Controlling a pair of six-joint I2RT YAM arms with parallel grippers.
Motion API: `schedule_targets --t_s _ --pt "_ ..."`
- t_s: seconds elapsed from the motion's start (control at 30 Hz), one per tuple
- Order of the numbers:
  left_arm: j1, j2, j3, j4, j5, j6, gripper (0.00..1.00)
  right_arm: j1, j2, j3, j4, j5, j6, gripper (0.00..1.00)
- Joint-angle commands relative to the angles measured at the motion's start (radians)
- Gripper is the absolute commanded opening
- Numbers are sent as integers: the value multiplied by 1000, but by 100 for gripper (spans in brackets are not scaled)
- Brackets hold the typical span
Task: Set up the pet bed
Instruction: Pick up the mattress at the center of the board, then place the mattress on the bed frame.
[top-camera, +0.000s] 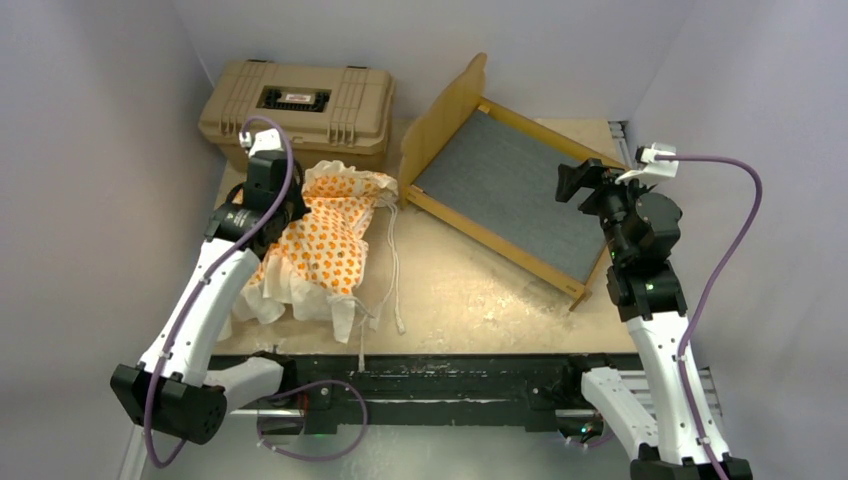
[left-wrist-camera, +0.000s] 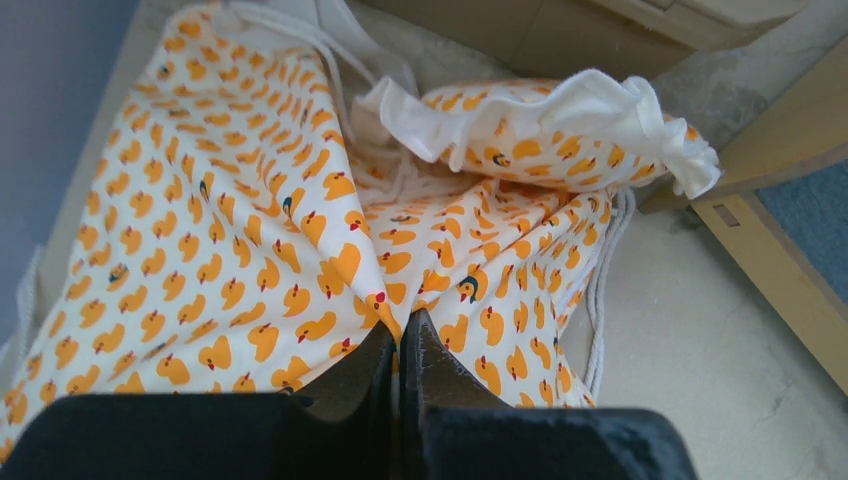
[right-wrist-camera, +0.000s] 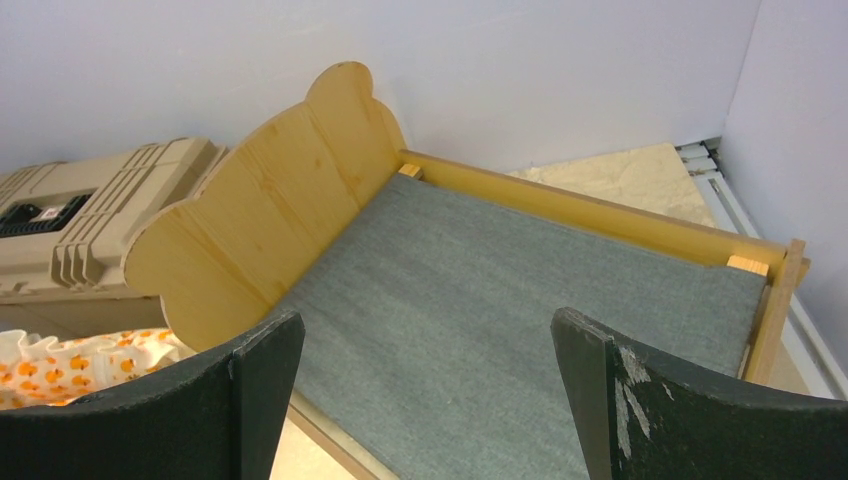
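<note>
The light-wood bed frame (top-camera: 455, 125) with scalloped headboard and bare grey base (top-camera: 510, 190) lies at the table's back right; it fills the right wrist view (right-wrist-camera: 520, 290). The orange-duck mattress cushion (top-camera: 320, 245) with white ruffle lies crumpled at the left, also in the left wrist view (left-wrist-camera: 240, 240). The small matching pillow (left-wrist-camera: 540, 130) rests on its far edge. My left gripper (left-wrist-camera: 402, 325) is shut on a fold of the cushion. My right gripper (right-wrist-camera: 425, 335) is open and empty, hovering over the frame's near right end (top-camera: 590, 185).
A tan plastic hard case (top-camera: 298, 110) stands at the back left, behind the cushion. White cords (top-camera: 392, 265) trail from the cushion across the table's middle. Grey walls close in left, right and back.
</note>
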Motion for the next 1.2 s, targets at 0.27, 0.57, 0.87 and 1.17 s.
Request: schedule_targets --t_s 0.27,0.57,0.87,1.17 --pt "-4 -26 415 -125 -141 131 0 6 -27 4 39 -16 4 99" --pt "-5 23 622 -149 -70 179 0 9 -37 -6 43 -19 4 99" --pt "-5 98 640 -30 301 201 0 11 -42 0 38 -26 4 99" --pt "-20 206 697 191 630 59 0 11 -47 22 19 -1 6 99"
